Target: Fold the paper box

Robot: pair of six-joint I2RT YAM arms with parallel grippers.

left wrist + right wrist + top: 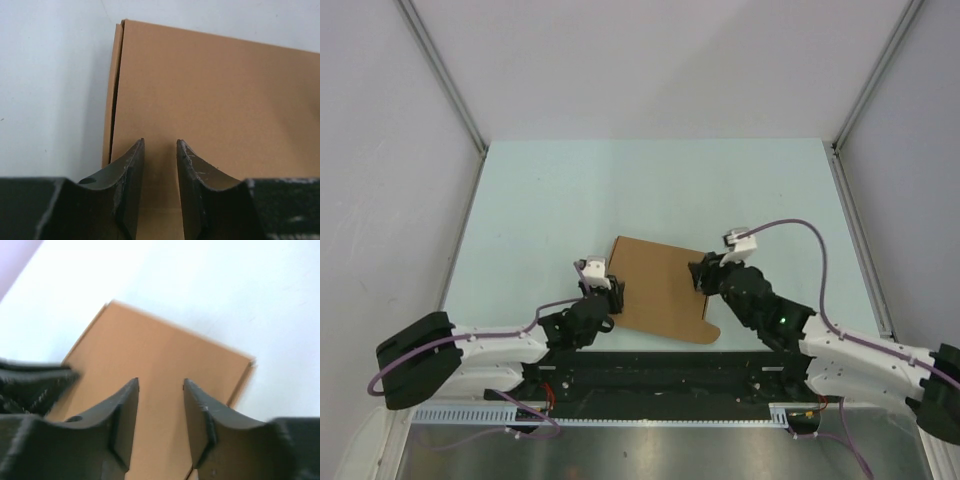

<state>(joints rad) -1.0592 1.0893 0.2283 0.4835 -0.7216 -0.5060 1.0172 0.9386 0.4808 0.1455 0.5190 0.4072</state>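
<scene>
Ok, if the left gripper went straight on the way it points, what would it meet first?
Probably the paper box: the left gripper points at its flat brown panel, nothing between. The gap to it is unclear.

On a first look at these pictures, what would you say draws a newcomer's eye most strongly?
A flat brown paper box lies on the pale table, close to the arms' bases. The left gripper is over its left edge and the right gripper over its right, both with fingers apart and gripping nothing.
</scene>
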